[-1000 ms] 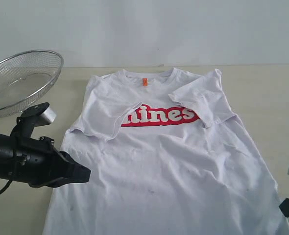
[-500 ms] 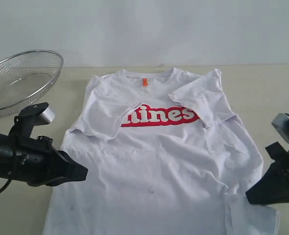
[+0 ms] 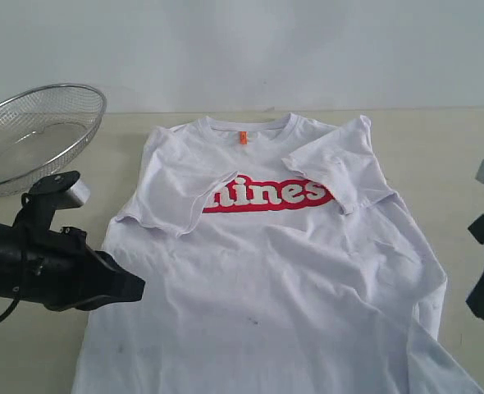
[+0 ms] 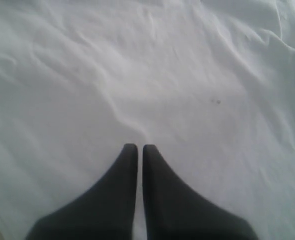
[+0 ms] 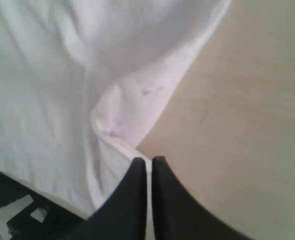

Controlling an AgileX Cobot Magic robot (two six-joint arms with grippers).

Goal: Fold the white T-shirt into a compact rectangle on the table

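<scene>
The white T-shirt [image 3: 283, 263] lies chest-up on the table [image 3: 439, 148], red lettering showing and both sleeves folded inward. My left gripper [image 3: 139, 287] is shut low over the shirt's left side. In the left wrist view its tips [image 4: 140, 146] hang over white cloth [image 4: 162, 75], and a crease runs up to them; I cannot tell if any cloth is pinched. At the picture's right edge, my right gripper [image 3: 478, 310] is shut over bare table, right of the shirt. The right wrist view shows a strip of fabric [image 5: 112, 125] below the shut jaws [image 5: 147, 159], with bare table [image 5: 247, 125] beside it.
A silver wire-mesh basket [image 3: 29, 135] stands at the back left, just behind my left arm. A pale wall runs along the table's far edge. Beige tabletop shows on both sides of the shirt.
My right gripper came in over the shirt's lower right border, then drew back to the right and up, leaving the edge folded inward. The left gripper drifted slightly left.
</scene>
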